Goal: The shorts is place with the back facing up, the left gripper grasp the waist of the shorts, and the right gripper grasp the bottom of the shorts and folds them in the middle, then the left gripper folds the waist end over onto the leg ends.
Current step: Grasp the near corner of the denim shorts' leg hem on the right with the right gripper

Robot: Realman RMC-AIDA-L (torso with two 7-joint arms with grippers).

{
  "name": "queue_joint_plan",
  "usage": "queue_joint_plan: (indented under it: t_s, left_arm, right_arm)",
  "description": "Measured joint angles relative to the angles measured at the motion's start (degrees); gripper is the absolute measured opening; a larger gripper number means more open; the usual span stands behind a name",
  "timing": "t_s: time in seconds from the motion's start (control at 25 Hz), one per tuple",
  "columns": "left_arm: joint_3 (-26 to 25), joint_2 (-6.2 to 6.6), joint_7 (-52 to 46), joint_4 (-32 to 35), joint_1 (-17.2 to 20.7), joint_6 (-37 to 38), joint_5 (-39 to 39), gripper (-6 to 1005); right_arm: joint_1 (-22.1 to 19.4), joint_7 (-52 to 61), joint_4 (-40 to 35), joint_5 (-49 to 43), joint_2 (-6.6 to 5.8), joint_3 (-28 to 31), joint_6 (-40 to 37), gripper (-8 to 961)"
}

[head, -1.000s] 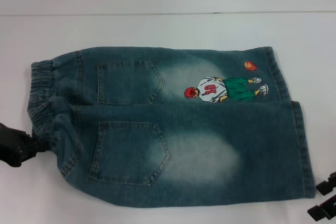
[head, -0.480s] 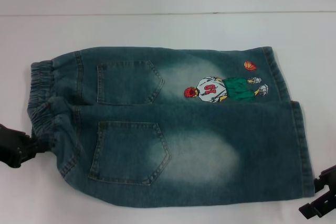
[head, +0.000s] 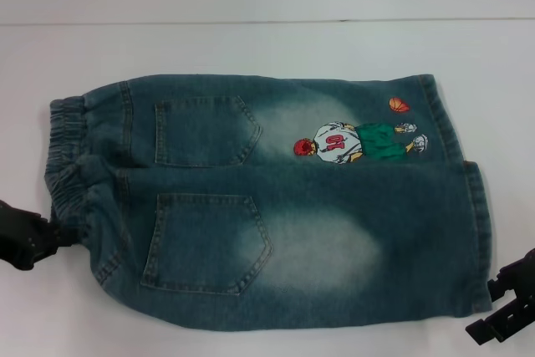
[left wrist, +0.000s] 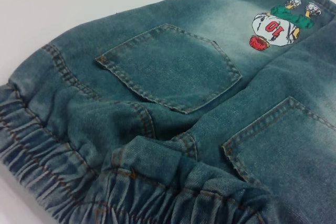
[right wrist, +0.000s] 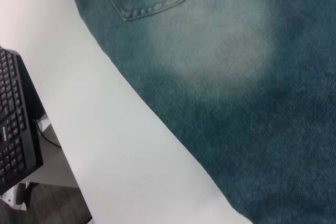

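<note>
The shorts (head: 267, 206) are laid flat on the white table (head: 267, 48), back pockets up, with the waist (head: 67, 165) at the robot's left and the leg ends (head: 468, 198) at its right. The left gripper (head: 29, 236) is seen at the near corner of the waist, pinching the gathered elastic; its fingers are closed on the cloth. In the left wrist view the ruffled band (left wrist: 79, 182) is seen bunched up directly ahead of that claw, which suggests some hold. The right gripper (head: 506, 307) is seen just beside the near leg hem (head: 481, 273), outboard of it and toward the robot; its fingers appear parted and nothing is held.

The step in hand is judged to be the grasping of both ends before the lengthwise fold. For the right claw, the hem is best approached low and level, so that both layers of denim are taken, not the top one alone. A bite well inside the stitched edge is advised, since thick denim may slip. The lift is best begun only once both ends are held, and kept even so the cloth is not skewed.
</note>
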Motion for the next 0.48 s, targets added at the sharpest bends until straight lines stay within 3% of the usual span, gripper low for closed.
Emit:
queue_joint_plan:
  t_s: [0.48]
  left_arm:
    - [1.5,0.09,0.1,-0.4,-0.1,-0.7,0.1,99]
  right_arm:
    - [0.0,2.5,0.2,0.1,0.33,0.7,1.3,884]
